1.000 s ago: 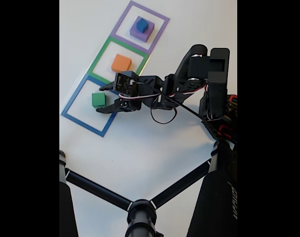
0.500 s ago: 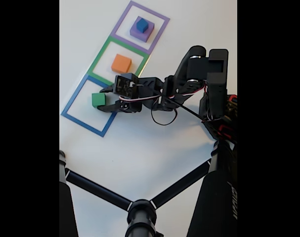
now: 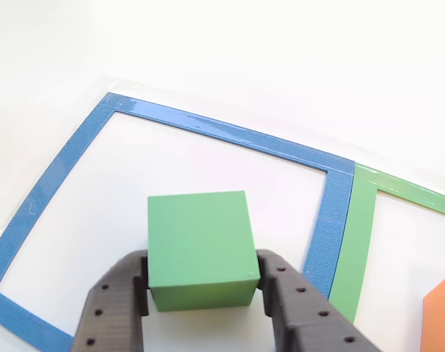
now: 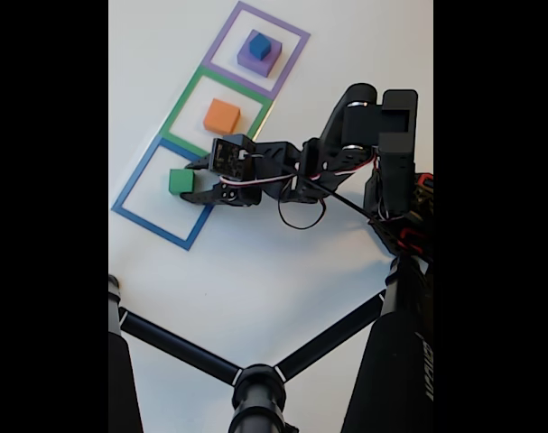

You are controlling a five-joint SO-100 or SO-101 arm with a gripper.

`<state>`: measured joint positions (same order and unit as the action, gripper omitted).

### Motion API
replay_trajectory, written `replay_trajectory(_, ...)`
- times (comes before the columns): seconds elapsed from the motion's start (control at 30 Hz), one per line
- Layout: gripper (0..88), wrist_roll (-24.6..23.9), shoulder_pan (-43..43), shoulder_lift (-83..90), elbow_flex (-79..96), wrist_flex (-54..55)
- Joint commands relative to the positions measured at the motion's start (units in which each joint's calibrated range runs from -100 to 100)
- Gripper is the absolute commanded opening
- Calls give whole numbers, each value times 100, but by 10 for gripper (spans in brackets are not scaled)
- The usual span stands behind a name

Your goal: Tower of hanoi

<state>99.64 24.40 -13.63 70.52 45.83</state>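
Down low over the white bench (image 4: 255,271), the tool (image 3: 201,293) has its two black fingers (image 3: 116,308) set on either side of the green block (image 3: 200,249), each finger close against a side face, so it looks closed around the block; whether the pads press firmly I cannot tell. In the fixed view the tool (image 4: 190,181) reaches in from the right, and the green block (image 4: 181,181) sits inside the blue square outline (image 4: 134,185), which lies nearest the bench's left edge.

Matte and sharp-edged, the green block is a plain cube with flat faces. The fingers are dark printed plastic with a fine layered grain and small round holes along their upper faces. The blue outline is a flat glossy strip, and the green square outline (image 3: 350,242) touches it along one side.

Inside that green outline rests the orange block (image 4: 221,115), a low, flat square. Farther toward the bench's far edge, the purple square outline (image 4: 287,63) frames the purple block (image 4: 255,59), with the small blue cube (image 4: 259,46) stacked on top of it.
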Motion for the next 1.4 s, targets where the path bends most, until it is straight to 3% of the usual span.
replay_trajectory(0.0,101,36,-62,205,21,89)
replay_trajectory(0.37,86,36,-5,883,203,-146)
replay_trajectory(0.83,73,36,-129,3015,-188,-2494)
replay_trajectory(1.1,67,36,-388,4444,-1543,-5676)
replay_trajectory(1.37,64,36,-1098,5324,-4152,-10154)
